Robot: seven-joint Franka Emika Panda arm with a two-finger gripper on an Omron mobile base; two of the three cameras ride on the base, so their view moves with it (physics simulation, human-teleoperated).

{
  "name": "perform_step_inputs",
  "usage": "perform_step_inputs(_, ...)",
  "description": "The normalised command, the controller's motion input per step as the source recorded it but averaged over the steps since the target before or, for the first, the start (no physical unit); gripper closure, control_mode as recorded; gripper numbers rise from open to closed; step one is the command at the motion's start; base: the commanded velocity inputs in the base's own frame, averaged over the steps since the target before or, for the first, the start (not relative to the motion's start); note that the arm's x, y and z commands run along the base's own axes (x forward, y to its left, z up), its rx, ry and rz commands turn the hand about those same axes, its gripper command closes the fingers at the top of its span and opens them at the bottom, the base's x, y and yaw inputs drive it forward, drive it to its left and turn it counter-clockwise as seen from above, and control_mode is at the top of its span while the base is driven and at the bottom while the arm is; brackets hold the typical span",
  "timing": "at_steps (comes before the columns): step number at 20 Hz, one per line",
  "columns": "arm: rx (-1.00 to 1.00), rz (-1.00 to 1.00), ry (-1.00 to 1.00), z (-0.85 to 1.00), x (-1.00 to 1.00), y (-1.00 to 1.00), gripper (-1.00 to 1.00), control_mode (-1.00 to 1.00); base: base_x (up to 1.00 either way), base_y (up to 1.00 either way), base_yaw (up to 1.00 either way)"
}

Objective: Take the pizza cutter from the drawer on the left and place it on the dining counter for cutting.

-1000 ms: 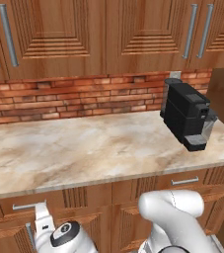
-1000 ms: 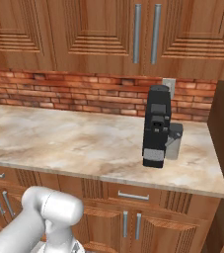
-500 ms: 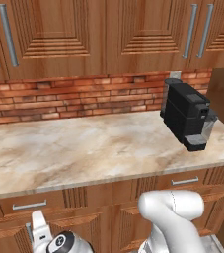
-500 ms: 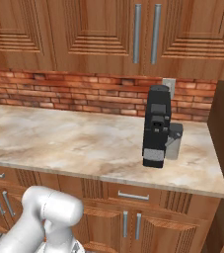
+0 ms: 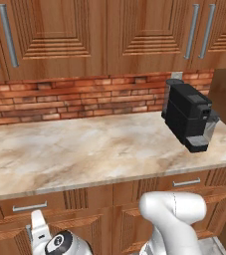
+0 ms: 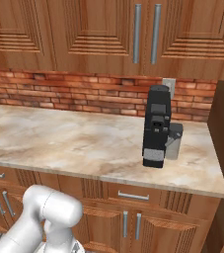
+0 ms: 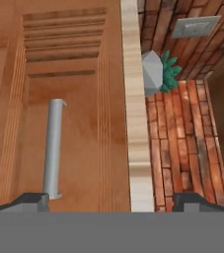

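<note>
Drawer (image 5: 30, 205) shut, its silver bar handle (image 7: 53, 148) just ahead of the left fingertip. Gripper (image 7: 111, 201) spread wide, holding nothing. Right of the handle: counter edge (image 7: 134, 123), potted plant (image 7: 159, 72), brick backsplash (image 7: 182, 143). Coffee machine (image 5: 188, 115) stands far right.

wall: red brick backsplash (image 5: 84, 99) | above: wooden cabinets (image 5: 109, 35) | desk (image 5: 84, 149): veined marble | coffee machine (image 5: 188, 115): black

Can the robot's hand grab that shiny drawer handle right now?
Not yet. The gripper is open and faces the drawer, but its silver handle sits just off its left fingertip, with nothing between them.
</note>
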Motion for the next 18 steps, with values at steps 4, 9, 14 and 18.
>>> perform_step_inputs(4, 0.00, 0.00, 0.00, -0.14, 0.24, -0.03, -1.00, -1.00, 0.00, 0.00, 0.00)
perform_step_inputs(9, 0.00, 0.00, -0.07, -0.14, 0.25, 0.00, -1.00, -1.00, 0.00, 0.00, 0.00)
perform_step_inputs(14, 0.00, 0.00, -0.08, -0.20, 0.18, 0.00, -1.00, -1.00, 0.00, 0.00, 0.00)
perform_step_inputs(18, 0.00, 0.00, -0.10, -0.36, 0.08, 0.00, -1.00, -1.00, 0.00, 0.00, 0.00)
